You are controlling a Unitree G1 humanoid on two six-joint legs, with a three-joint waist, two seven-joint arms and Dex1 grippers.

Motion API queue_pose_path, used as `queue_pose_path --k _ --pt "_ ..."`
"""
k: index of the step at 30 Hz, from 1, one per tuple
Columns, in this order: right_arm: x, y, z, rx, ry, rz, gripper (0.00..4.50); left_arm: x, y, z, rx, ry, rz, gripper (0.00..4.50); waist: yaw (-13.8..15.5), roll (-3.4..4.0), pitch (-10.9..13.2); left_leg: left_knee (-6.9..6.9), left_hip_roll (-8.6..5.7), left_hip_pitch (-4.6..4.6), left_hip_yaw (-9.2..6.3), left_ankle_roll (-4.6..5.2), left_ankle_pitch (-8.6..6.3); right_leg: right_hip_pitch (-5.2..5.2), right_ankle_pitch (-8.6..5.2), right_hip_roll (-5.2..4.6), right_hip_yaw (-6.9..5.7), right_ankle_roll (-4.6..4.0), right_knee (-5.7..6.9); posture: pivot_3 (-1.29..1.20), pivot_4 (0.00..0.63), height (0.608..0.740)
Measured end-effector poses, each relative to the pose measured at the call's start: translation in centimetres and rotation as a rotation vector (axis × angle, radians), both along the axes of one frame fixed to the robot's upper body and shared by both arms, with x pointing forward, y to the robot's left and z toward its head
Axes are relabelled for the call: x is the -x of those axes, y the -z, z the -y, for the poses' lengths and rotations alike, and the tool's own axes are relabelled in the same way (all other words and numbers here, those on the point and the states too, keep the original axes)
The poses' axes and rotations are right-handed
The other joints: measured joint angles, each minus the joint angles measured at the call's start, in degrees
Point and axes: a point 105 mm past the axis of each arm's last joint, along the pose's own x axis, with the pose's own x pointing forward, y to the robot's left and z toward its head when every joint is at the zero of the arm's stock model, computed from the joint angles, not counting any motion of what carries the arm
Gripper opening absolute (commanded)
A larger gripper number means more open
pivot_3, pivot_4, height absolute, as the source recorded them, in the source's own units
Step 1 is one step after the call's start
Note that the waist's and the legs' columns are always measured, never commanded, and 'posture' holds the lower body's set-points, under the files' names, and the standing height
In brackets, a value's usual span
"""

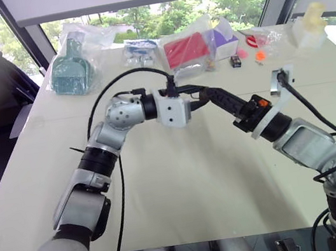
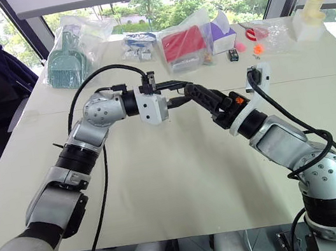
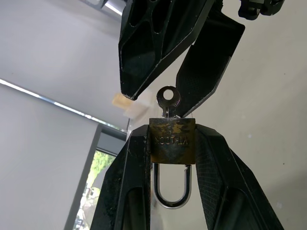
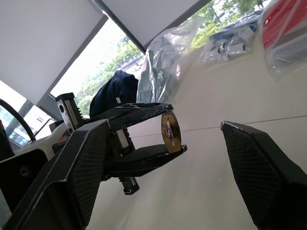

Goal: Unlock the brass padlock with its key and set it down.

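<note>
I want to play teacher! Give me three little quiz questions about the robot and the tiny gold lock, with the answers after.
1. True or false: the brass padlock lies on the table.
2. What sticks out of the padlock's body? A) a key B) a screw C) a string
3. Which gripper has its fingers spread apart with nothing between them?

Key:
1. False. The left gripper pinches it between its fingers, up in the air, the shackle pointing back between them.
2. A. The key is in the padlock, its round head showing.
3. The right gripper; its fingers stand on either side of the key without touching it.
</note>
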Motion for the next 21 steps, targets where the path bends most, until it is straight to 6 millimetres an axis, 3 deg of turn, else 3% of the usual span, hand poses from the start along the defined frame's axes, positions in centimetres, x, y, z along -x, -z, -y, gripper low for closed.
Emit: queue_pose_path --k 6,17,21 --pt "0.0 -0.07 0.02 -0.015 0.002 -0.006 0.03 -0.01 0.0 0.0 0.0 -0.001 -0.001 0.7 0.0 0.0 0.0 0.0 0.0 0.0 0.0 0.0 0.0 0.0 0.0 0.01 0.0 0.01 0.0 0.0 0.15 0.74" --pt "-0.02 -0.17 0.16 -0.047 0.005 -0.025 0.03 0.06 -0.24 0.0 0.013 -0.001 0.019 0.7 0.0 0.0 0.0 0.0 0.0 0.0 0.0 0.0 0.0 0.0 0.01 0.03 0.0 0.01 0.01 0.0 0.15 0.74" --pt "-0.02 -0.56 -0.1 -0.174 -0.001 -0.061 0.03 0.24 -0.74 -0.2 0.036 -0.009 0.122 0.7 -0.01 0.0 0.0 0.0 0.0 0.01 0.0 0.0 0.0 0.0 0.02 0.03 0.0 0.03 0.02 0.0 0.15 0.74"
